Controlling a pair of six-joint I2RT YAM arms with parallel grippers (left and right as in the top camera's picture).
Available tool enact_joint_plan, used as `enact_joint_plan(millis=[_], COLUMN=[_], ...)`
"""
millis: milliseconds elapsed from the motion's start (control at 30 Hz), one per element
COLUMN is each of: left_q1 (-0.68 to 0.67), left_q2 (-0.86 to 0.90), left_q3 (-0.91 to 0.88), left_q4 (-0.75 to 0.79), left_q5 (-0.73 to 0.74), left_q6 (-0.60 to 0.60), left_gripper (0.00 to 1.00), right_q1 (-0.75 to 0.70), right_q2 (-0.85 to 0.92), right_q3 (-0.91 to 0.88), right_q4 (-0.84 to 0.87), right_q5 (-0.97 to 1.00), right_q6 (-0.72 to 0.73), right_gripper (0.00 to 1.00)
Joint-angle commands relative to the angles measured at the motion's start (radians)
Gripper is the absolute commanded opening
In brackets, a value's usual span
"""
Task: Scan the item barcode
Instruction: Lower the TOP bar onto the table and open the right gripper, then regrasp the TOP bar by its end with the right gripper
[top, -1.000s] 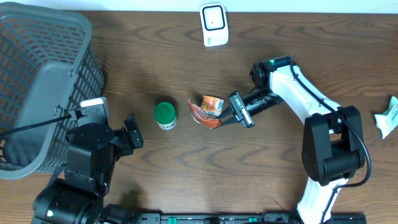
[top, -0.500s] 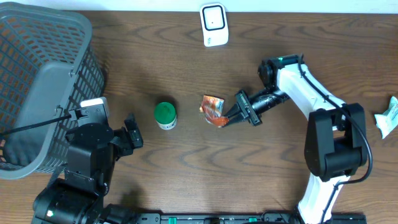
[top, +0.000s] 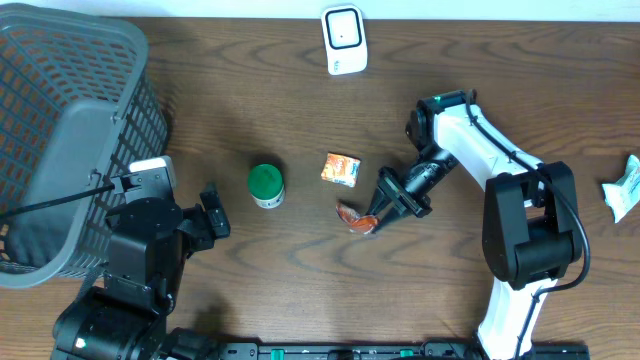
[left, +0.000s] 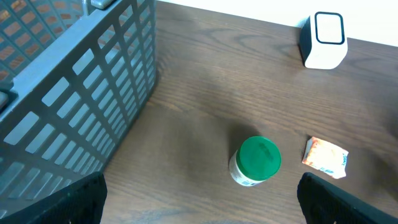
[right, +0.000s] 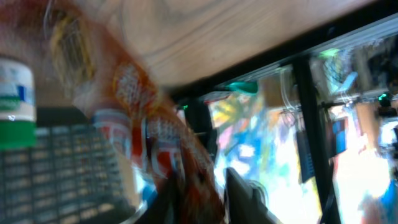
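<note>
1. Step in hand: item picked up, not yet presented. The right gripper (top: 375, 213) pinches one end of a crinkled orange-and-red foil snack packet (top: 351, 214); its jaws stand only narrowly apart with the wrapper between them. The wrist view is blurred, so I cannot judge how firm the grip is.
2. The packet sits mid-table, just off the wood, near a flat orange sachet (top: 341, 170) lying loose.
3. The white box-shaped barcode scanner (top: 343, 38) stands at the far edge, well apart.
4. Next move likely calls for setting the packet down on the table.
5. The packet's long axis bends off the fingers' line, free end toward back-left. Barcode face: cannot tell.
6. The left gripper (top: 213, 212) is spread wide and empty.
</note>
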Motion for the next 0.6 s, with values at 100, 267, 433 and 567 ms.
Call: enact_joint_plan(millis=[100, 267, 433, 567], left_q1=[0.005, 0.005, 0.005, 0.005], left_q2=[-0.001, -0.001, -0.001, -0.001], left_q3=[0.015, 0.015, 0.015, 0.015], left_q4=[0.000, 0.001, 0.001, 0.000], left_q5=[-0.010, -0.010, -0.010, -0.010], left_q6=[-0.004, -0.004, -0.004, -0.004], left_gripper=[0.98, 0.98, 0.98, 0.98], right_q1=[-0.042, -0.107, -0.110, -0.040], right_q2=[0.005, 0.005, 0.005, 0.005], right_q3=[-0.002, -0.001, 0.003, 0.002], right_q4=[0.119, 0.256, 0.436, 0.488], right_q5=[0.050, 0.063, 0.230, 0.356], right_q6=[0.048, -0.204, -0.454, -0.672], right_gripper=[0.47, 0.68, 0.84, 0.69])
